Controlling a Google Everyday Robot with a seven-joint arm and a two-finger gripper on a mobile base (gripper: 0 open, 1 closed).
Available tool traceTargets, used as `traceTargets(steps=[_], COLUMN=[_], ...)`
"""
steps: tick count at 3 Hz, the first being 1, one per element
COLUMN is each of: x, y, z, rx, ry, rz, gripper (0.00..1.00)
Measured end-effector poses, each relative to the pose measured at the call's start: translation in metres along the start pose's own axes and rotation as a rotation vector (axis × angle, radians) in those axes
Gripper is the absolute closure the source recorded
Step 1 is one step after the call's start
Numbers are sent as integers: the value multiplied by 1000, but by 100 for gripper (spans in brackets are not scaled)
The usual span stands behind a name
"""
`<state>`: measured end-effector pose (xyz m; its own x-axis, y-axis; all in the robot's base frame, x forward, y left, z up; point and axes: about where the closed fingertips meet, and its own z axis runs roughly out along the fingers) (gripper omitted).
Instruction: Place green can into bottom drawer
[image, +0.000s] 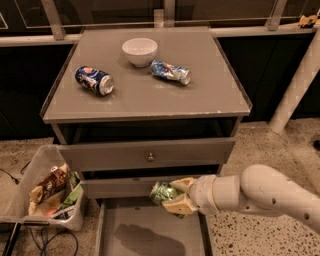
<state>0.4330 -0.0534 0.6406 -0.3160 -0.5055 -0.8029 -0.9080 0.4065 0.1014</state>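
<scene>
The green can (162, 192) with mottled green-and-white print is held sideways in my gripper (176, 195), whose cream fingers are shut on it. The white arm reaches in from the lower right. The can hangs in front of the middle drawer's face, just above the back of the open bottom drawer (150, 235), a wide flat grey tray pulled out at the cabinet's foot. The can casts a shadow on the tray floor.
On the grey cabinet top (145, 100) lie a dark blue can (94, 80), a white bowl (139, 51) and a dented light blue can (171, 71). The top drawer has a round knob (150, 157). A plastic bin of snack packets (47, 192) stands at the lower left.
</scene>
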Motion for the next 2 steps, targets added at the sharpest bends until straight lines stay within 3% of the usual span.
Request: traceTargets(steps=[1,2], x=[31,57], y=[-27,-83], z=[32,42], rx=[85,244], ry=[4,-19], rz=[-12,40], gripper=[100,100])
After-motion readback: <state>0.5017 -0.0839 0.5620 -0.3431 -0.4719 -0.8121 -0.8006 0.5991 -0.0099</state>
